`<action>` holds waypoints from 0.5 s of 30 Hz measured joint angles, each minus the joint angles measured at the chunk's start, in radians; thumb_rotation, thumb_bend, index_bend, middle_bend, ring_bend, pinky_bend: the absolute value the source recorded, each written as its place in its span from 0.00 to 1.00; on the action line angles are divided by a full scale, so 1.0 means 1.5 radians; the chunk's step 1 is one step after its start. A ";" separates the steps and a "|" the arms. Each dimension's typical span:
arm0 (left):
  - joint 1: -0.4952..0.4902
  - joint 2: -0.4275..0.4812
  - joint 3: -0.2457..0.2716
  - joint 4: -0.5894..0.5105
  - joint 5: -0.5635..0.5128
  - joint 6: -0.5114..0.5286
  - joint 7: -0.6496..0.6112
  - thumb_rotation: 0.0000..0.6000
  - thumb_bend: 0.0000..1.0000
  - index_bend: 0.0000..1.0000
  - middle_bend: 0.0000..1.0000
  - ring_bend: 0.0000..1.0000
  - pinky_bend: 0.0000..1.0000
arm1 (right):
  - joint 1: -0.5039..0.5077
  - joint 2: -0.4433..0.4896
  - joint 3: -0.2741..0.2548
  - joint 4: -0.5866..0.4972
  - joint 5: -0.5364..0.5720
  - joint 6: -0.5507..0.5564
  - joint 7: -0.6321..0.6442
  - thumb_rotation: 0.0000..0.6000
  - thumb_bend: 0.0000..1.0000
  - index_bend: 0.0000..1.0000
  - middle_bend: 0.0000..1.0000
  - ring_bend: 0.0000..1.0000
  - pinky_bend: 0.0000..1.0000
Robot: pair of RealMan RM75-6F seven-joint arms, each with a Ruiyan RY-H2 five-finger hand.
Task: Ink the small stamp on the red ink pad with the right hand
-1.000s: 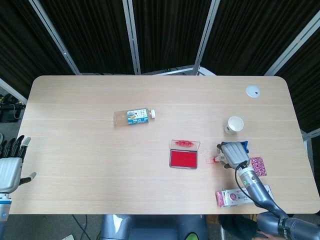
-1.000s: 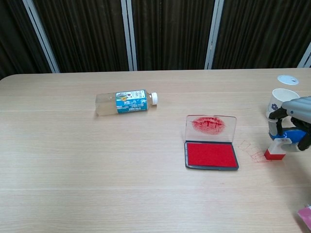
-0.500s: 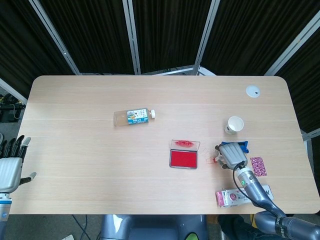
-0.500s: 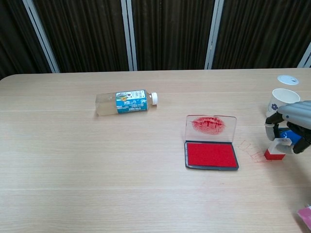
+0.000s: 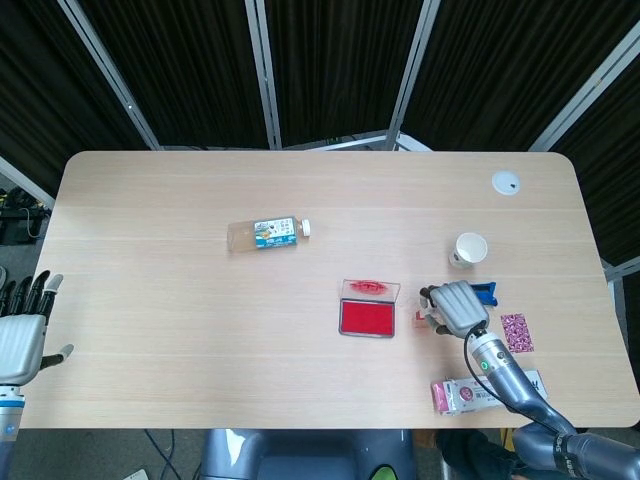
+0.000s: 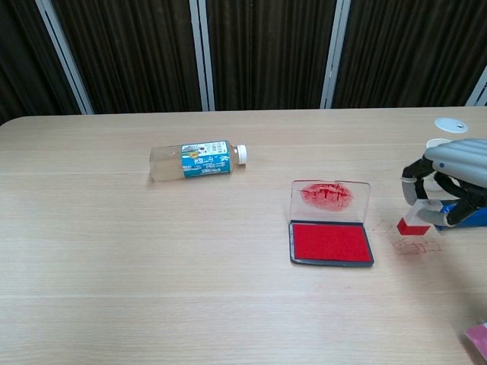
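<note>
While the right hand (image 6: 445, 182) pinches the small stamp (image 6: 415, 221), apparently lifted just off the desk (image 6: 152, 266), the red ink pad (image 6: 330, 242) lies open nearby, ready for inking.

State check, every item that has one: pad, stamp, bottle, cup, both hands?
red ink pad: lid open, upright
small stamp: held above the table, right of the pad
right hand: grips the stamp
left hand: holds nothing, fingers apart
bottle: lying on its side, capped
paper cup: upright
</note>
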 measured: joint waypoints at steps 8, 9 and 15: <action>-0.001 0.002 0.002 -0.002 0.002 0.000 -0.003 1.00 0.00 0.00 0.00 0.00 0.00 | 0.051 0.015 0.005 -0.026 -0.078 0.003 0.039 1.00 0.42 0.53 0.53 0.79 0.99; -0.001 0.002 0.002 -0.002 0.002 0.000 -0.003 1.00 0.00 0.00 0.00 0.00 0.00 | 0.058 0.012 0.005 -0.025 -0.081 -0.002 0.041 1.00 0.42 0.53 0.53 0.79 0.99; -0.002 0.003 0.001 0.001 -0.004 -0.003 -0.004 1.00 0.00 0.00 0.00 0.00 0.00 | 0.090 -0.014 0.006 -0.019 -0.084 -0.039 0.042 1.00 0.43 0.53 0.53 0.79 0.99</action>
